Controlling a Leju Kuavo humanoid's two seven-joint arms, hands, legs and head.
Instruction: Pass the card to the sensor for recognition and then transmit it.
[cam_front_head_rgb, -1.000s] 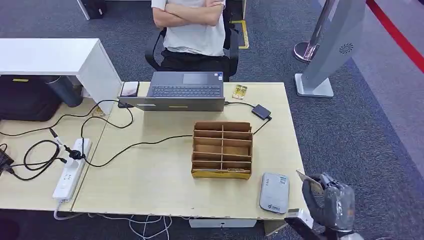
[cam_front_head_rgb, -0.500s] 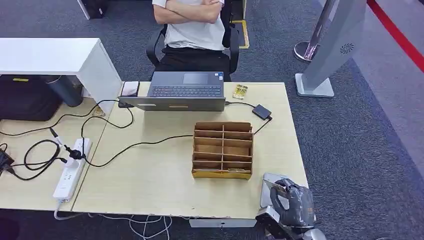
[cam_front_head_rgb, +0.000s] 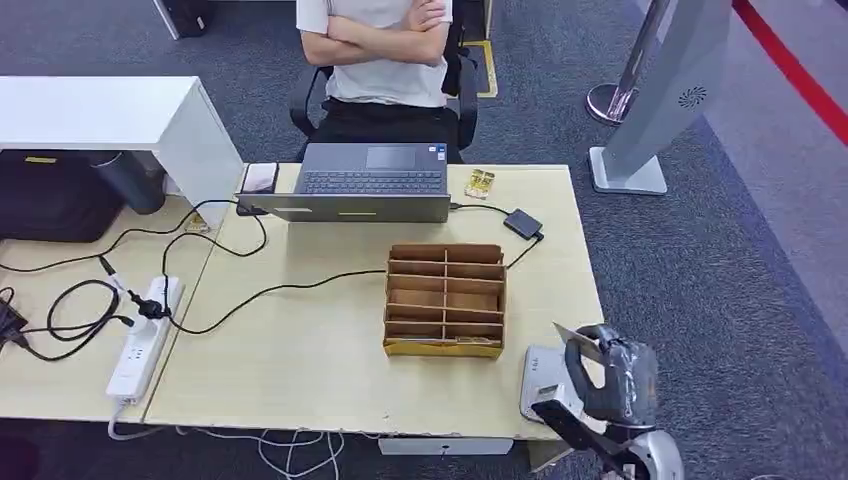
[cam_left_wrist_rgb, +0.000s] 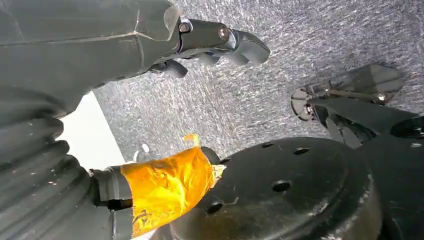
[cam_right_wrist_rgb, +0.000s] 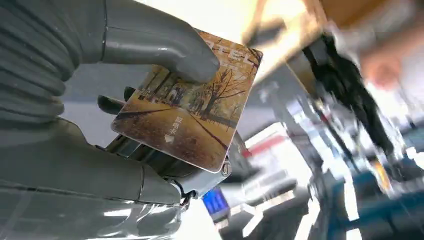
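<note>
My right hand (cam_front_head_rgb: 612, 377) hovers at the table's front right corner, pinching a card (cam_front_head_rgb: 577, 342) between thumb and fingers. Up close, the card (cam_right_wrist_rgb: 189, 104) shows an autumn tree picture with the thumb (cam_right_wrist_rgb: 165, 47) pressed on its face. The grey card sensor (cam_front_head_rgb: 538, 372) lies flat on the table just below and left of the hand, partly covered by it. Card and sensor appear apart. My left hand (cam_left_wrist_rgb: 100, 60) hangs over grey carpet, its fingers (cam_left_wrist_rgb: 220, 40) spread and nothing in it; orange tape wraps its thumb (cam_left_wrist_rgb: 165, 187).
A wooden compartment box (cam_front_head_rgb: 445, 298) stands to the left of the sensor and a little behind it. Behind it sits an open laptop (cam_front_head_rgb: 370, 182), and a seated person (cam_front_head_rgb: 385, 50) with crossed arms faces the table (cam_front_head_rgb: 300, 370). Cables and a power strip (cam_front_head_rgb: 140, 340) lie at the left. A grey kiosk base (cam_front_head_rgb: 628, 170) stands at the back right.
The right hand swung in from beyond the table's right edge to low over the sensor, then rose and shifted slightly right with the card still held.
</note>
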